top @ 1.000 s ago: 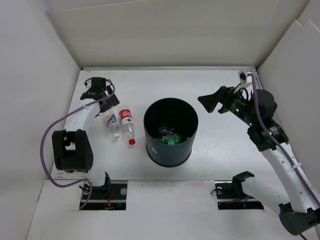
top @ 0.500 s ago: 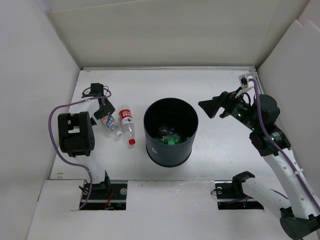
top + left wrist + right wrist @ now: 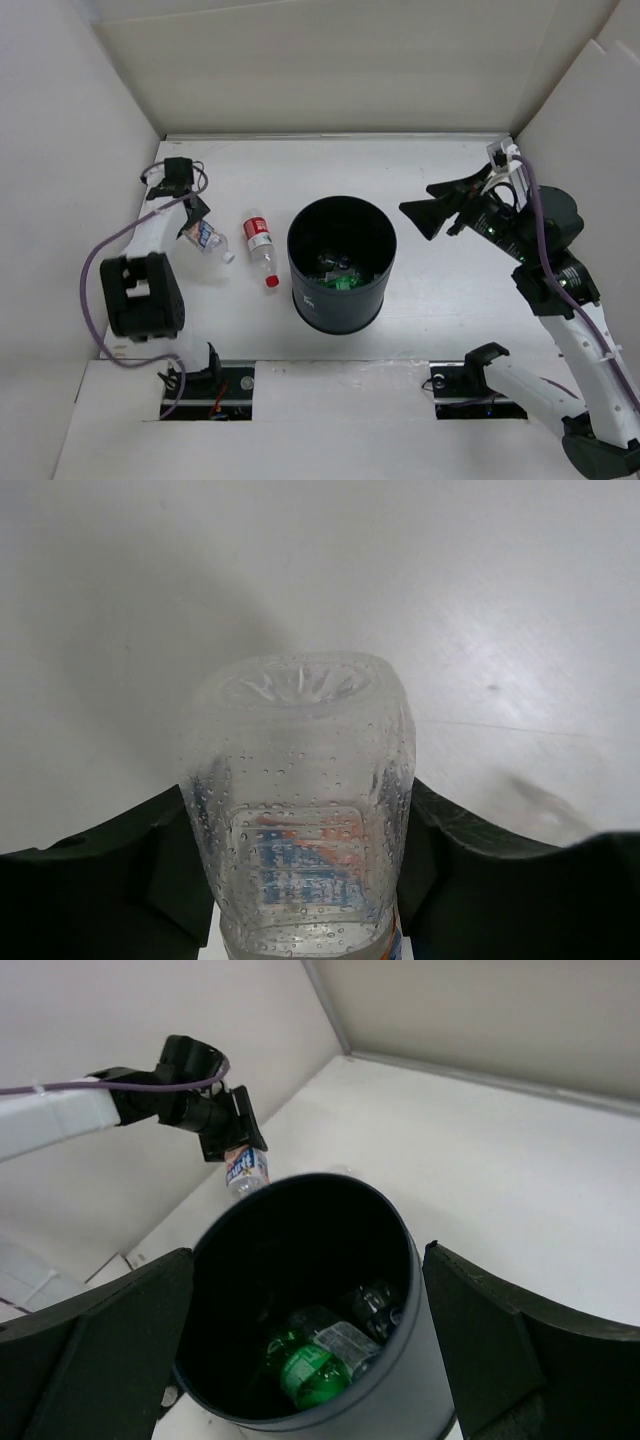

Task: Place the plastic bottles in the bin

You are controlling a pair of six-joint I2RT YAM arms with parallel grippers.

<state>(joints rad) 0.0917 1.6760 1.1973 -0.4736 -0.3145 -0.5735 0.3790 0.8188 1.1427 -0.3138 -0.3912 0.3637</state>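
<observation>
White bench [image 3: 450, 300] and white walls [image 3: 330, 70] fill the top view, where we see the black bin [image 3: 318, 300] upright at the middle. Just left of it, not touching, a red-capped bottle [image 3: 260, 250] lies flat. Farther left, the left gripper [image 3: 198, 226] pinches a clear bottle [image 3: 206, 239] with a blue label. The right gripper [image 3: 415, 198] hangs to the right of the bin's rim, its jaws spread with nothing between them.

From the left wrist we get what the top view cannot give. The clear bottle's ribbed base points toward the camera, droplets bead its wall, and both fingers [image 3: 150, 870] press its sides. We cannot tell whether it touches the bench.

From the right wrist we look down into the bin, which the top view shows only dimly. A green bottle [image 3: 305, 1365] lies at the bottom beside other clear bottles [image 3: 365, 1305]. Beyond the rim, the left gripper holds its bottle cap-down. We cannot pick out the red-capped bottle from this angle.
</observation>
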